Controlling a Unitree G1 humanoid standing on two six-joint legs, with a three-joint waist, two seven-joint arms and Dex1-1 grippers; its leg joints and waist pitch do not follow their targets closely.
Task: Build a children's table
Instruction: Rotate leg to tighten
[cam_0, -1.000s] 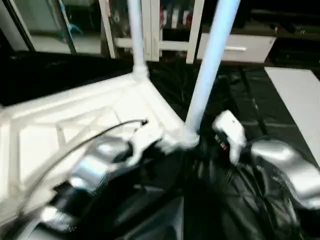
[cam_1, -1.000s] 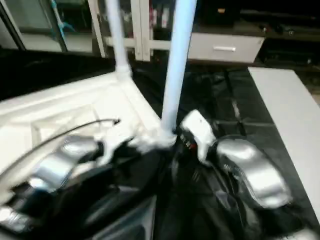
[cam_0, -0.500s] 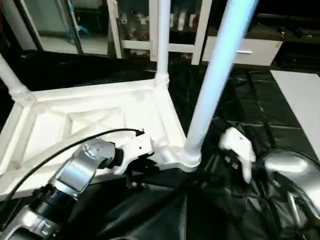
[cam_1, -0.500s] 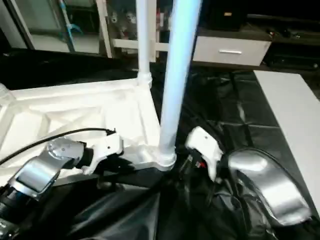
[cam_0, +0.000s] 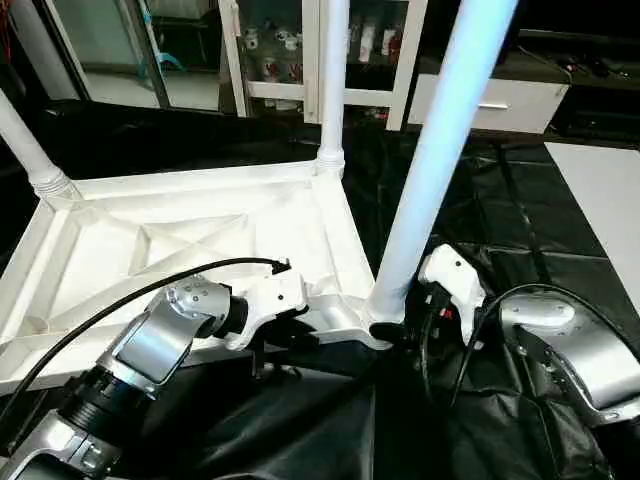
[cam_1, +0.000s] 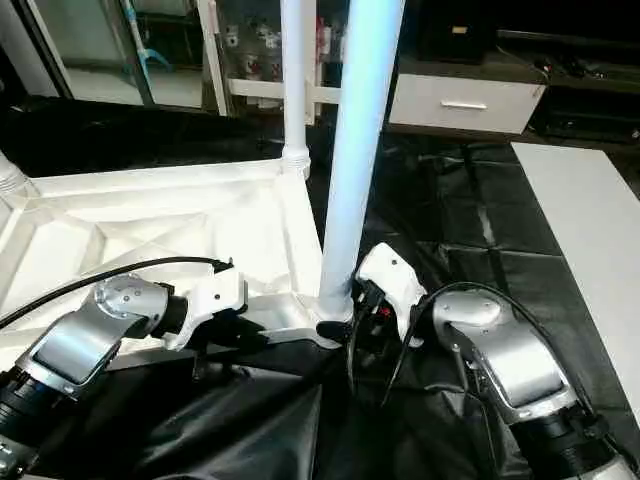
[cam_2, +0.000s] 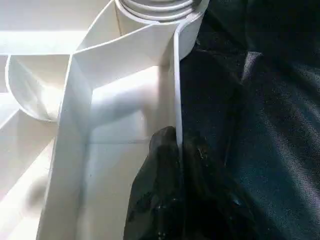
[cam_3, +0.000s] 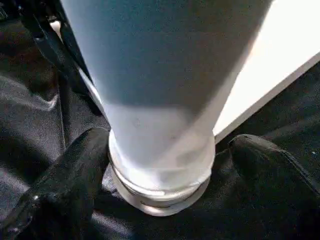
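White plastic, the upturned children's table (cam_0: 200, 240) lies at nine o'clock on the black-covered tabletop (cam_0: 560, 230), its rim pinched by the left gripper (cam_2: 176, 150), while the right gripper's (cam_3: 165, 170) spread fingers flank the near leg (cam_0: 440, 160), which could be knocked askew.

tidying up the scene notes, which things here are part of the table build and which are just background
Part of the job:
- tabletop, upside down
- near leg in its corner socket
- far leg
- left leg

Just around:
- glass-door cabinet
- drawer unit
- black cover
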